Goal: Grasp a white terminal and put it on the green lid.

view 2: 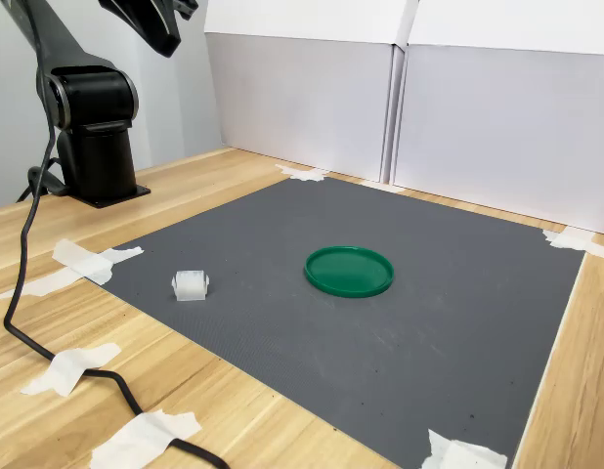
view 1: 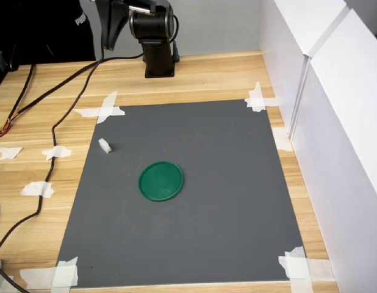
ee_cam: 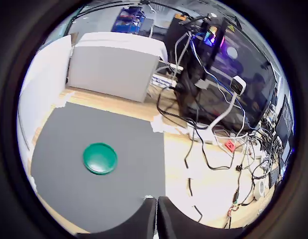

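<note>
The white terminal (view 1: pixel 104 145) (view 2: pixel 190 284) is a tiny white block lying on the grey mat near its left edge in the first exterior view. The green lid (view 1: pixel 161 180) (ee_cam: pixel 99 158) (view 2: pixel 349 270) lies flat near the mat's middle, with nothing on it. My gripper (ee_cam: pixel 156 200) is held high above the table near the arm's base (view 1: pixel 158 46), far from both things. In the wrist view its two dark fingers (ee_cam: pixel 144 219) meet with only a thin line between them and hold nothing. I cannot make out the terminal for sure in the wrist view.
The grey mat (view 1: pixel 225 201) is taped at its corners onto a wooden table (view 1: pixel 213 76). White walls (view 1: pixel 335 122) stand along the first exterior view's right. A black cable (view 1: pixel 51 131) and tape scraps (view 1: pixel 37 189) lie on the wood at the first exterior view's left.
</note>
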Tool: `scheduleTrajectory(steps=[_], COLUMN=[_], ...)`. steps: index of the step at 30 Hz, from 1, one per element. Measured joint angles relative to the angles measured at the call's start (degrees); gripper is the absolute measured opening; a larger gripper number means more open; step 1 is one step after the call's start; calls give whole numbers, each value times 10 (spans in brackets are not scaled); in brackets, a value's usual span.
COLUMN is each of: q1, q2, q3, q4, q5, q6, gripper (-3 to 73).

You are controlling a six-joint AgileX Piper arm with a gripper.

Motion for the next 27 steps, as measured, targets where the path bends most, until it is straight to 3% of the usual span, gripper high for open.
scheduleTrajectory(steps=[4, 10, 13, 18, 22, 25, 27], q1=[-39, -139, -190, -244, -263, -263, -263], q2=[53, 112, 132, 166, 206, 237, 254], q3=[-43, -97, -113, -122, -122, -122, -127], q4=[55, 210, 261, 283, 274, 254, 244], q5=[44, 139, 182, 222, 246, 249, 247], q6=[-98, -300, -398, -515, -591, -618, -633], gripper=[-16, -16, -16, -14, 26, 105, 197])
